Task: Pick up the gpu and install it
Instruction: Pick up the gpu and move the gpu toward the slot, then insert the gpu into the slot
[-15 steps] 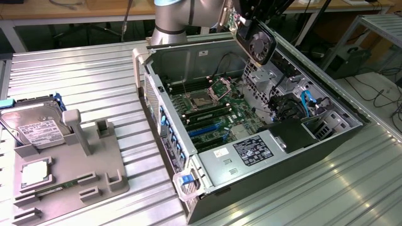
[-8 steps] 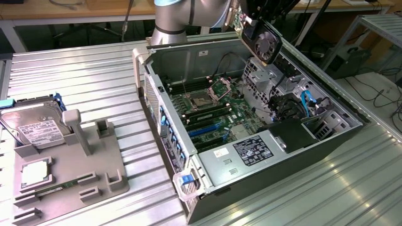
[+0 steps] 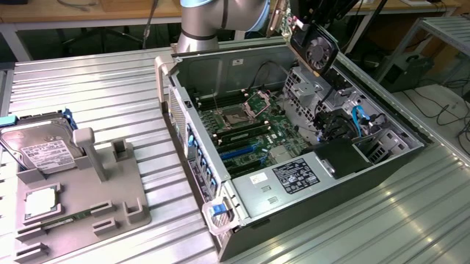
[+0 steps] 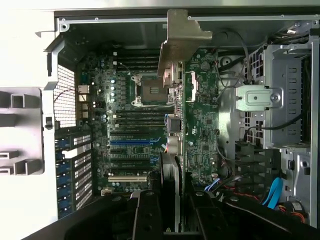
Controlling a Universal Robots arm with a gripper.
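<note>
My gripper (image 4: 170,210) is clamped on 1 gpu (image 4: 200,125), held edge-on w/ bracket forward, above the open pc case (image 3: 242,220), w/ clear room to its walls; beyond on the table (image 3: 110,88), 1 hard drive (image 3: 41,146) in 1 grey holder (image 3: 118,187).
</note>
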